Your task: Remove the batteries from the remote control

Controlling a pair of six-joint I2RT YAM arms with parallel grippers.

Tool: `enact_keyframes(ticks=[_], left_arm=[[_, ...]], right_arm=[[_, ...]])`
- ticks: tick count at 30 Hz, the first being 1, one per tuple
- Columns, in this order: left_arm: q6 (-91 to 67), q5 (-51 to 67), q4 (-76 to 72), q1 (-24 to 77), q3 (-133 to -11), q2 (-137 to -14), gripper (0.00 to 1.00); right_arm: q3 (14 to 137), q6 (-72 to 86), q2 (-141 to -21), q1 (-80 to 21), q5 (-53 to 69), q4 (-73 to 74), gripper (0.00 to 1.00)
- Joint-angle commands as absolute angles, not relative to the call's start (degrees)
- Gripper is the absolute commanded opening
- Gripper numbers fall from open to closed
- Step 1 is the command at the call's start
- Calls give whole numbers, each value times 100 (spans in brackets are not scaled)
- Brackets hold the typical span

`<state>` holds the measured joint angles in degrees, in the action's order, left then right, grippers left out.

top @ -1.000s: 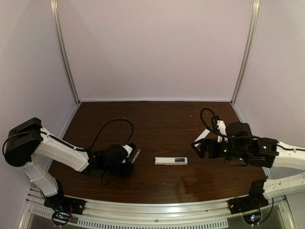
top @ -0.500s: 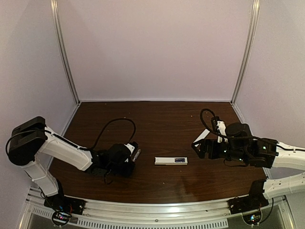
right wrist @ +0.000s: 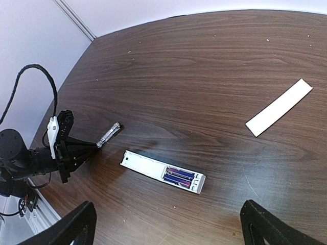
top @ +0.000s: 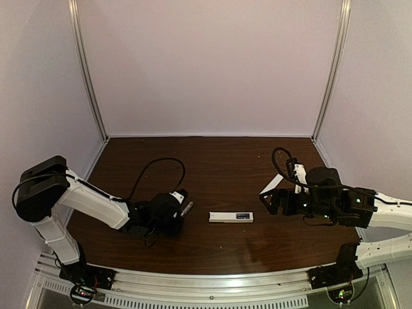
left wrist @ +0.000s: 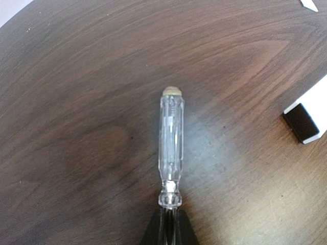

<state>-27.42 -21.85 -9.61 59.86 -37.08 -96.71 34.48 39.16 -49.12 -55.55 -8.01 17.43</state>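
Remote (right wrist: 162, 172) lies mid-table, batteries (right wrist: 179, 177) showing. Left gripper (left wrist: 167, 227) is clamped on the screwdriver (left wrist: 170, 143); right gripper (top: 264, 201) gapes wide. Best lift the screwdriver level, then pry gently at a battery end.

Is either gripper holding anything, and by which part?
The left gripper pinches the screwdriver at the narrow end below its clear handle; the right gripper holds nothing.
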Motion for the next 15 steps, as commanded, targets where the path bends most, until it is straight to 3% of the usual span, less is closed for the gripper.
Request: enact_keyframes(ticks=[1, 15], left_arm=[[-2748, -2345, -849, 5998, -3752, -9815, 0], [-1825, -1615, -1406, 6000, -3564, -9028, 0]], right_arm=[[3349, 3947, -4842, -5590, -942, 1865, 100], [3408, 3767, -4875, -5590, -454, 1627, 100]])
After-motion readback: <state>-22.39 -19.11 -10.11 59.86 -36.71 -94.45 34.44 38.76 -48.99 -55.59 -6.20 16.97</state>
